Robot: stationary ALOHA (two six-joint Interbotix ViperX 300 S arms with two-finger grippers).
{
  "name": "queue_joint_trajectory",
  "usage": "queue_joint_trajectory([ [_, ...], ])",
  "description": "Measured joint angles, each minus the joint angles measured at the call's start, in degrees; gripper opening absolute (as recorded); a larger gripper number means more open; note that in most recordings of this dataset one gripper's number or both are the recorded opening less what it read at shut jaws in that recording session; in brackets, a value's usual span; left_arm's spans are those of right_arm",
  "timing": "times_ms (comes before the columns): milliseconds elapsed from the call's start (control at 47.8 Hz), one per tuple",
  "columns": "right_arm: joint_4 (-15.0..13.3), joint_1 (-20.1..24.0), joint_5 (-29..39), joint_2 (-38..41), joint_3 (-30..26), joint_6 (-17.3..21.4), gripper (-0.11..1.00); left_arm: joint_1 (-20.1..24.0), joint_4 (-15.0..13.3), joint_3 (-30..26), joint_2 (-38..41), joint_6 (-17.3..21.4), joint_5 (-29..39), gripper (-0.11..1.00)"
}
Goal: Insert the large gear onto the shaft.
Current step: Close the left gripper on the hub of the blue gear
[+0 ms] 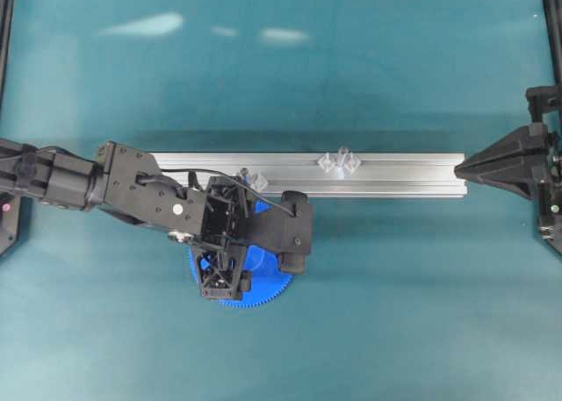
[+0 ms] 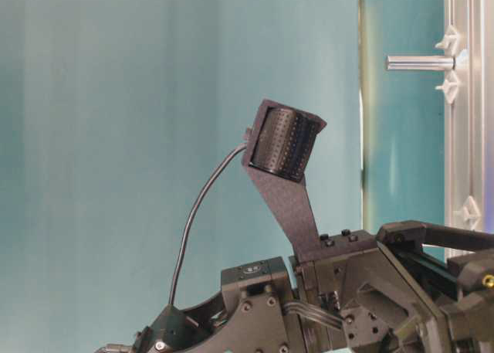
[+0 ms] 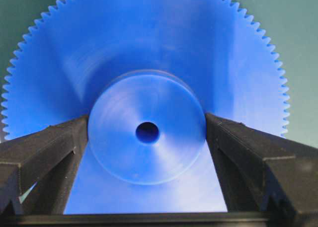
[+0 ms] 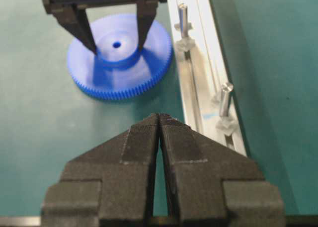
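A teal mat [image 1: 395, 296] covers the work surface, with a long grooved aluminium rail [image 1: 404, 175] lying across the middle of the overhead view.

The large gear [image 1: 263, 282] lies flat on the mat in the lower centre-left of the overhead view, just below the rail and largely covered by the left arm. In the left wrist view the left gripper [image 3: 147, 132] stands at full spread, one finger on each side of the raised hub [image 3: 147, 125]. The fingertips [image 3: 74, 132] sit at the hub's left and right flanks; whether they press on it or merely sit beside it cannot be told. The gear rests on the mat, not lifted.

The right gripper [image 4: 159, 118] fills the lower half of the right wrist view, its jaws closed tip to tip and holding nothing. In the overhead view it sits at the right edge, level with the rail's end.

Two upright silvery pins stand on the rail. The shaft [image 4: 183, 13] nearer the gear appears at the upper centre of the right wrist view; the other pin [image 4: 226, 99] stands at centre right.
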Motion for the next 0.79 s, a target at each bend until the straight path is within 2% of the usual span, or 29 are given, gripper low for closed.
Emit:
queue_joint_trajectory([
  [460, -0.09, 0.0, -0.09, 0.0, 0.0, 0.09, 0.11, 0.09, 0.0, 0.0, 0.09, -0.88, 0.26, 0.94],
  [543, 0.0, 0.0, 0.0, 0.0, 0.0, 0.09, 0.11, 0.0, 0.0, 0.0, 0.18, -1.49, 0.44, 0.89],
  [648, 0.0, 0.0, 0.0, -0.09, 0.09, 0.09, 0.11, -0.35, 0.18, -0.18, 0.26, -2.02, 0.53, 0.77],
  [794, 0.0, 0.0, -0.09, -0.09, 0.18, 0.09, 0.11, -0.35, 0.26, -0.18, 0.18, -1.93, 0.62, 0.77],
])
